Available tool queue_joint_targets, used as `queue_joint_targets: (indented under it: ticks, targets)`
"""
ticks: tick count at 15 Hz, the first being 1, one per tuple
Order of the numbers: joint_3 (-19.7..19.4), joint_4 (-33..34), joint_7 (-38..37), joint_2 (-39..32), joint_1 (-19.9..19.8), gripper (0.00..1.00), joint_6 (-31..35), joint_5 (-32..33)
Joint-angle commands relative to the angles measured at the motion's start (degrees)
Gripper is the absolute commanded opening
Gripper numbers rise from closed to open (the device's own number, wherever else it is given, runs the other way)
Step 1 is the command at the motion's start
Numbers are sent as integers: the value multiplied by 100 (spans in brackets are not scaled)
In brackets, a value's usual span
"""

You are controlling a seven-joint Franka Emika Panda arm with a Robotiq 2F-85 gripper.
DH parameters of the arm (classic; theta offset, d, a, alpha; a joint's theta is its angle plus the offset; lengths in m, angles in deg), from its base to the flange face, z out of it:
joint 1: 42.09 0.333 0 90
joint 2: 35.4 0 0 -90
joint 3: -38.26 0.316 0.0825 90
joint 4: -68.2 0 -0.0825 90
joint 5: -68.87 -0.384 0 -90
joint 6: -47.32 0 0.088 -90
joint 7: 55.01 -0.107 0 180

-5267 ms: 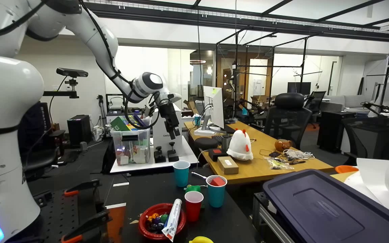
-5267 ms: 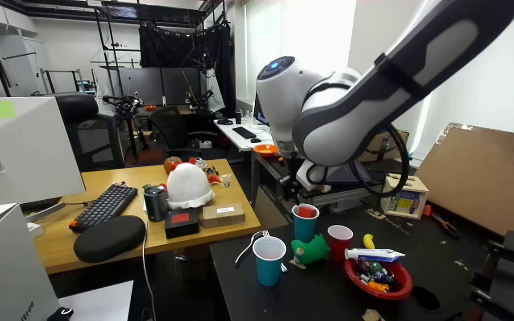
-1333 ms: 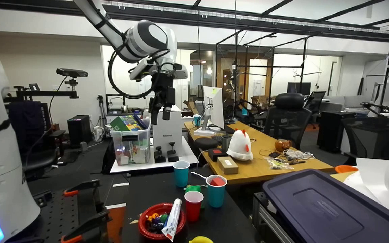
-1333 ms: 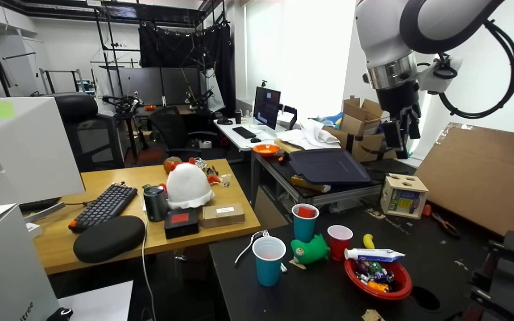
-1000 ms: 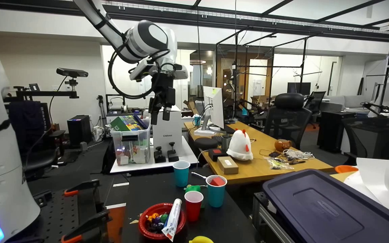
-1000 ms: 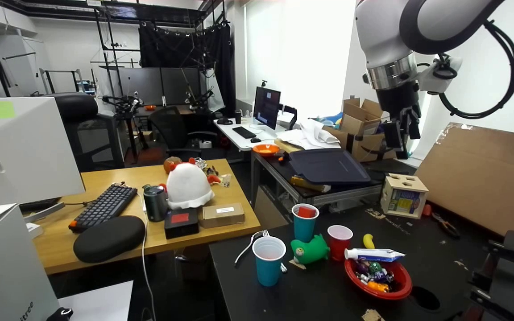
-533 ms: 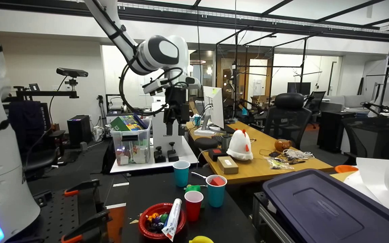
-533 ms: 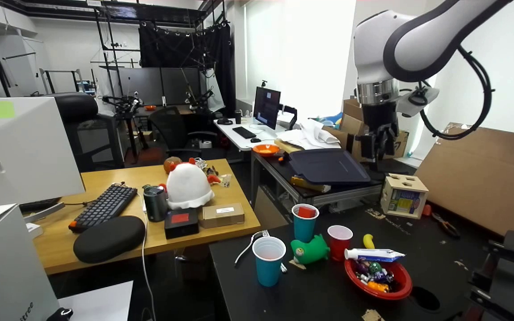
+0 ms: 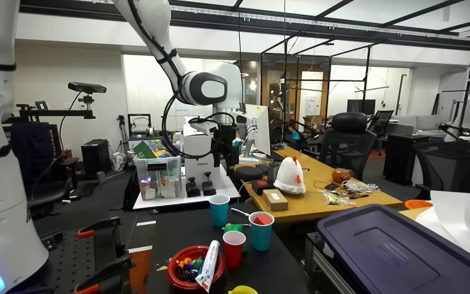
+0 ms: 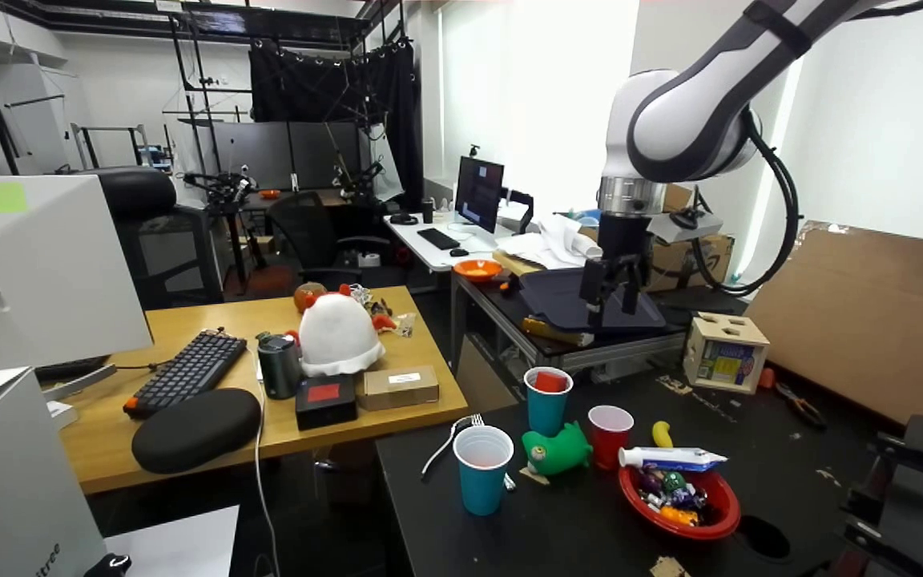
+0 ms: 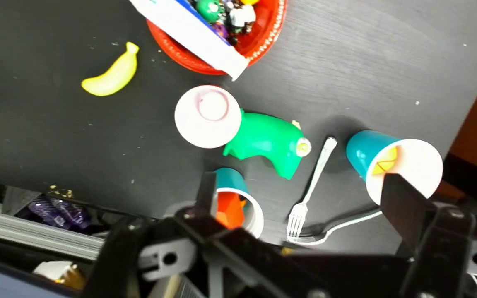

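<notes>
My gripper [image 11: 304,186] is open and empty, fingers wide apart, above the black table; it points down in both exterior views [image 9: 224,162] [image 10: 612,306]. In the wrist view, one finger overlaps a teal cup [image 11: 231,179] holding a red block [image 11: 227,211]. The other overlaps a teal cup [image 11: 360,151] with a yellow thing inside. Between them lie a fork [image 11: 319,169] and a second fork [image 11: 350,224]. A green toy [image 11: 269,138] touches or nearly touches the red cup [image 10: 608,445]. A toothpaste tube [image 11: 197,39] rests across a red bowl [image 11: 176,51] of small items. A yellow banana [image 11: 114,76] lies apart.
A wooden shape box [image 10: 726,353], pliers [image 10: 800,405] and a cardboard panel [image 10: 870,312] stand behind. A dark lid [image 9: 402,249] lies beside the table. A wooden desk [image 9: 312,192] holds a white plush hat [image 9: 290,175] and monitor [image 9: 258,126]. Clamps [image 9: 100,228] sit near the base.
Over the last second my gripper has moved down, rightward in one exterior view and leftward in the other, staying open. Earlier the arm reached in a different, tilted pose. The table items have not moved.
</notes>
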Motion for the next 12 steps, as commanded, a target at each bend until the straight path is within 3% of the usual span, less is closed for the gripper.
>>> queue_joint_targets:
  ticks: [1,12]
  targets:
    - [273,424,244,-362,15,100,4,-634]
    - [557,1478,-215,-1569,96,100,-88,-1368]
